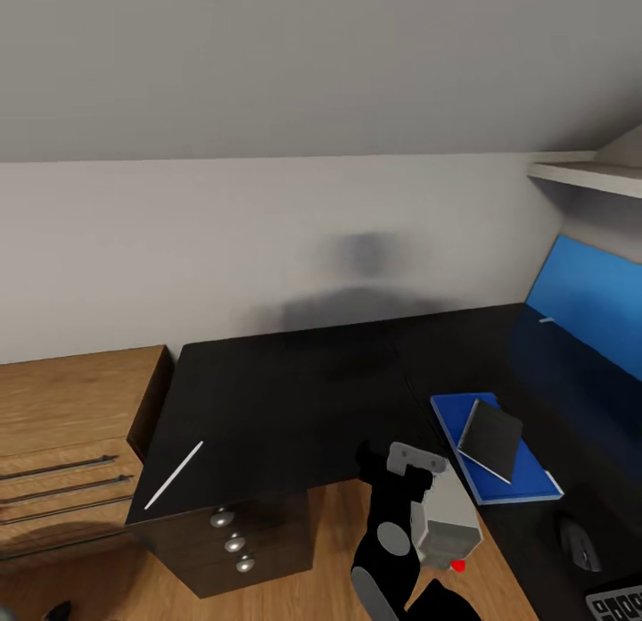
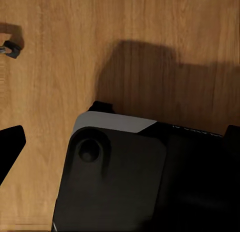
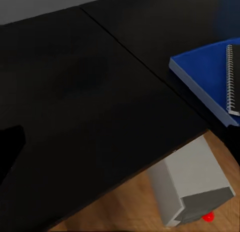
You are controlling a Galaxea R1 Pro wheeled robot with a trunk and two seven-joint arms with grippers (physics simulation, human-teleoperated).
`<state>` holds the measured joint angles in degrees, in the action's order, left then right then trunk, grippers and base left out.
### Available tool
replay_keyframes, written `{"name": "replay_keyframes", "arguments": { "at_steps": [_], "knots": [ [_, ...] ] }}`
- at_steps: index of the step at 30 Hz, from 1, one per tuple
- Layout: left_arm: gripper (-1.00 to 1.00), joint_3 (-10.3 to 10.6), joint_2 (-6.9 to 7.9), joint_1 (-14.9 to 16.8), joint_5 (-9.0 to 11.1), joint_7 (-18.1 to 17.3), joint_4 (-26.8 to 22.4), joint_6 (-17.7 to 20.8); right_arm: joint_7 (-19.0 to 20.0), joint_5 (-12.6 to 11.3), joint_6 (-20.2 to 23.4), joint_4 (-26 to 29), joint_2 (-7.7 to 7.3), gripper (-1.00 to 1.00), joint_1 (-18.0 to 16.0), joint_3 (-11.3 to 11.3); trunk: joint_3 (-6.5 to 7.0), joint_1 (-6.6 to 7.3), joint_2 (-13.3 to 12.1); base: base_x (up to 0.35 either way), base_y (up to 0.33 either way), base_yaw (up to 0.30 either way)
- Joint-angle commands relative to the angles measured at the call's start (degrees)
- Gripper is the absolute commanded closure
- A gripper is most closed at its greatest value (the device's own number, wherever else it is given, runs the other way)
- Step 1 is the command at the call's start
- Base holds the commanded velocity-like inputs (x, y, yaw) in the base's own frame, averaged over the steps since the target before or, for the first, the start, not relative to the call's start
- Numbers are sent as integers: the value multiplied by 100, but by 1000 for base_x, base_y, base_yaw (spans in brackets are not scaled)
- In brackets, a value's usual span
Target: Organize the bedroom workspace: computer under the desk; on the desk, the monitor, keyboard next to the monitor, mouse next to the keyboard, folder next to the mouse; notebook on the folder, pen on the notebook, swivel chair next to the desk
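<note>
Wooden flooring [image 1: 330,523] is seen nearest, with the right arm [image 1: 392,550] raised in front of the light grey computer [image 1: 443,523], which is tucked under the desk [image 1: 294,398]. Whether either gripper is open or closed cannot be told. On the glossy black top, the pen [image 1: 175,475] is laid near the left front edge, above the knobbed drawers [image 1: 234,542]. To the right, the dark notebook [image 1: 490,439] is stacked on the blue folder [image 1: 526,478]; what appears to be the mouse [image 1: 580,544] and a keyboard [image 1: 617,603] corner lie nearer. Beyond, a grey wall [image 1: 267,237] is seen.
</note>
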<state>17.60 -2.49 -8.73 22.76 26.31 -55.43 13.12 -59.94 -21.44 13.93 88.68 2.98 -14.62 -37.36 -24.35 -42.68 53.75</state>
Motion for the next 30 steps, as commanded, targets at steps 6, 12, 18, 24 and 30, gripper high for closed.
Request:
{"name": "replay_keyframes", "arguments": {
  "at_steps": [6,12,18,24,30],
  "knots": [
    [-100,7,3,1,37,41,47,-67,-31,4,22,-46,5,-100,-6,-92,-12,-1,5,0,0,193],
    [-100,7,3,1,36,49,74,-299,-24,7,9,-53,-1,-100,-6,-110,-27,-1,5,0,0,194],
    [-100,14,3,-1,36,56,83,-425,1,11,6,-55,-22,-100,-6,-432,-30,-1,5,0,0,41],
    [-100,15,3,0,36,58,85,-449,-21,32,-2,-59,-30,-100,-6,-787,-31,-1,5,0,0,6],
    [-100,15,3,2,36,59,85,-451,-3,30,-20,-48,-10,-100,-6,-827,-31,-1,5,0,0,0]
  ]
}}
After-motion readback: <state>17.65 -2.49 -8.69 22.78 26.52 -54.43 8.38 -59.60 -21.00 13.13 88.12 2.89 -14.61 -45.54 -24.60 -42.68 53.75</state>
